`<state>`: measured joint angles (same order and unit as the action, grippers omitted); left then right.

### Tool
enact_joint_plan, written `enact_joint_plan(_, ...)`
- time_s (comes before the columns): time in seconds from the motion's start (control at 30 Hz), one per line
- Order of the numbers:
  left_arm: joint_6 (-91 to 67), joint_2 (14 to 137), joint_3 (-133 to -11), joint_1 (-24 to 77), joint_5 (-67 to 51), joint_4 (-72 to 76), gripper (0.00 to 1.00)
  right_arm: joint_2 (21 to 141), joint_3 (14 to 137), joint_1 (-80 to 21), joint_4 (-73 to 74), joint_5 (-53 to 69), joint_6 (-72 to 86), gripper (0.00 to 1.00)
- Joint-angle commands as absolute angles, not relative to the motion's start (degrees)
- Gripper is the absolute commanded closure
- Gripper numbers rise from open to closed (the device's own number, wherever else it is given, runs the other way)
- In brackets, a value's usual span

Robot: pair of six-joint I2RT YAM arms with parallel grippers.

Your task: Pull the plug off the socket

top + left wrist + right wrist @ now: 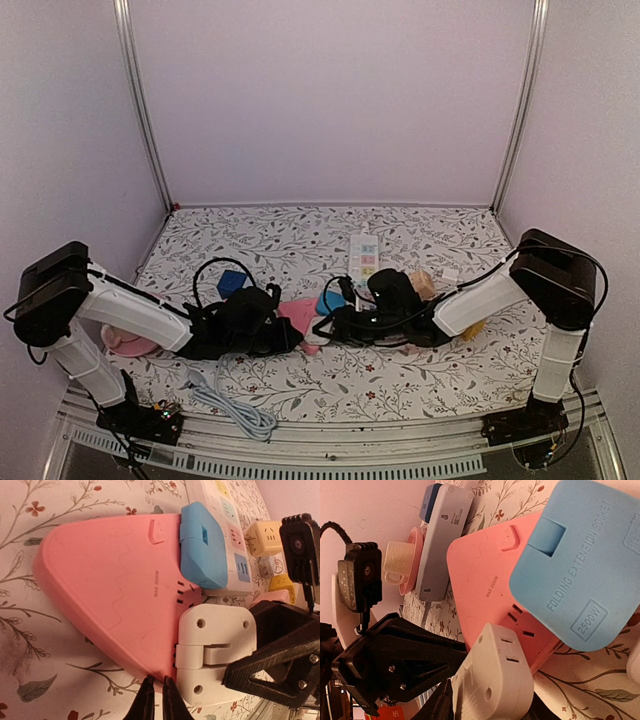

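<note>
A pink wedge-shaped socket (pixel 110 585) lies on the floral table between the arms; it also shows in the top view (pixel 298 316) and the right wrist view (pixel 485 575). A white plug (pixel 215 650) sits flush against its slotted edge. My right gripper (pixel 492 712) is closing on the white plug (pixel 495 680), one finger on each side. My left gripper (pixel 156 700) is nearly shut beside the near corner of the pink socket. A blue folding extension socket (pixel 580 565) sits plugged against the pink socket beside the white plug. In the top view the grippers, left (pixel 272 325) and right (pixel 340 322), face each other.
A white power strip (pixel 364 255) with coloured outlets lies behind the socket. A blue cube (pixel 236 282) is at the left, a grey cable (pixel 235 400) near the front edge. A grey power strip (pixel 442 540), a cup on a pink saucer (pixel 400 562) and a yellow adapter (pixel 263 537) are nearby.
</note>
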<state>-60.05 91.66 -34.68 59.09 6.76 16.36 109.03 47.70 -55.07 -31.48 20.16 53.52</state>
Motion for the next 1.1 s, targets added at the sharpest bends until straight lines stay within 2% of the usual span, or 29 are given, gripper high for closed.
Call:
enact_joint_plan(0.0,-59.9,92.5,-35.2,59.5,6.0,17.5,0.90,111.1,49.5,-53.8,-33.9,22.8,54.3,0.65)
enact_joint_plan(0.1,-61.5,91.4,-33.6,59.0,6.8,17.8,0.84,111.5,49.3,-53.4,-34.9,23.6,55.0,0.75)
enact_joint_plan(0.23,-64.5,88.3,-29.9,57.5,8.8,18.2,0.70,111.5,48.2,-52.7,-36.6,24.3,55.9,0.86)
enact_joint_plan(0.33,-66.8,86.1,-26.5,55.7,9.6,20.1,0.60,111.6,47.8,-52.5,-37.4,24.6,56.2,0.89)
enact_joint_plan(0.53,-66.5,86.0,-22.0,50.5,7.2,30.8,0.34,112.4,47.6,-52.3,-39.3,25.9,57.2,0.90)
enact_joint_plan(0.83,-69.8,95.1,-22.7,48.2,0.7,46.2,0.30,112.2,45.7,-50.4,-45.2,30.5,60.5,0.91)
enact_joint_plan(1.07,-71.4,100.3,-24.1,48.2,-1.4,53.4,0.38,112.9,45.9,-50.2,-46.6,32.3,61.5,0.91)
